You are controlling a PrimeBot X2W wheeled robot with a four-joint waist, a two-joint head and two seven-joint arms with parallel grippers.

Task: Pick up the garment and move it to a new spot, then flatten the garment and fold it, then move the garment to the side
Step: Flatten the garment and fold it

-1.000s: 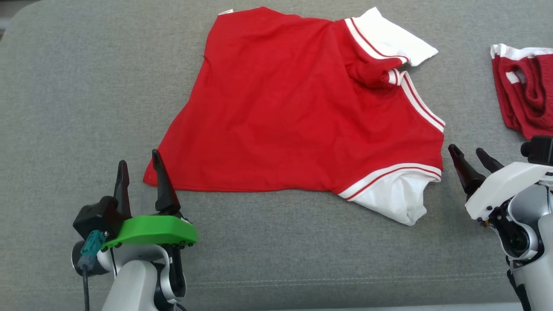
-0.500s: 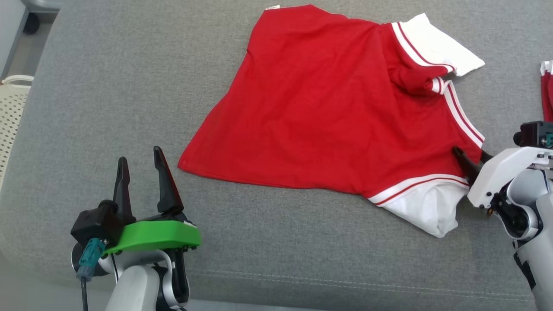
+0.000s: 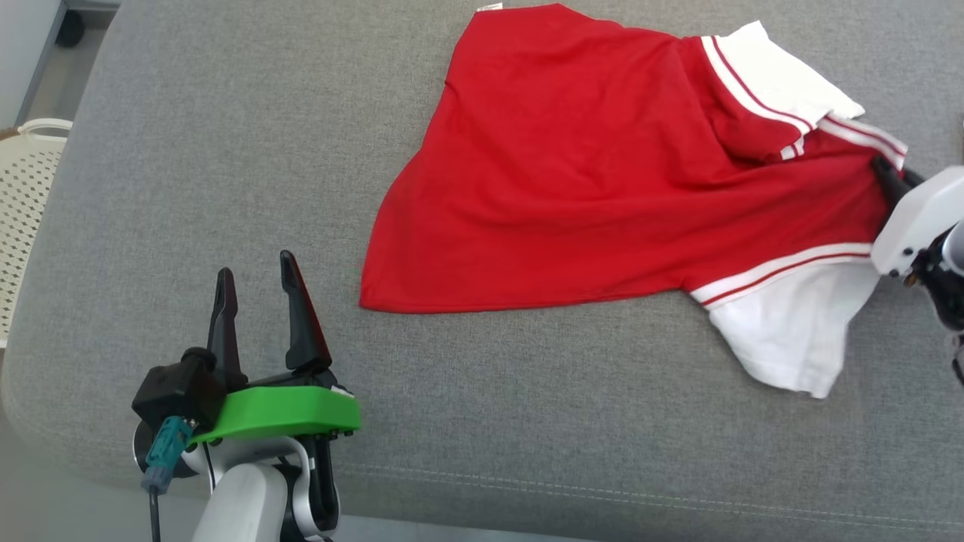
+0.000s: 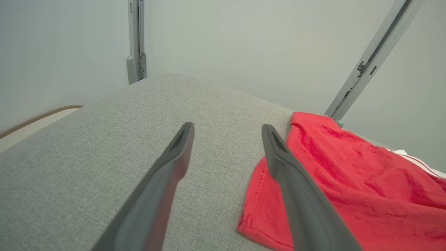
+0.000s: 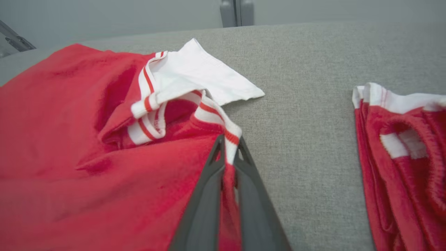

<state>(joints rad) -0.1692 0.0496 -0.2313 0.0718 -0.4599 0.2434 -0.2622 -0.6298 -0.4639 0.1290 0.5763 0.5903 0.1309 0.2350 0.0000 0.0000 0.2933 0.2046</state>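
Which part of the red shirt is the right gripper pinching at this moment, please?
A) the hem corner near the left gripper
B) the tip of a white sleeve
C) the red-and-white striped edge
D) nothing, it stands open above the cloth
C: in the right wrist view the right gripper is shut on the striped edge of the red shirt, with cloth pressed between its two dark fingers.

Grey upholstered cushion [image 3: 226, 150] in front of a plain pale wall [image 4: 244, 42]

The woven cushion spreads wide, with a stitched seam [image 3: 602, 493] running along its near edge. Just off its left edge a cream perforated basket [image 3: 22, 196] stands on a pale floor [image 3: 71, 75]. Beyond its far edge an upright grey metal post [image 4: 136, 42] and a slanted metal bar [image 4: 376, 55] rise against the wall. The light is soft and even.
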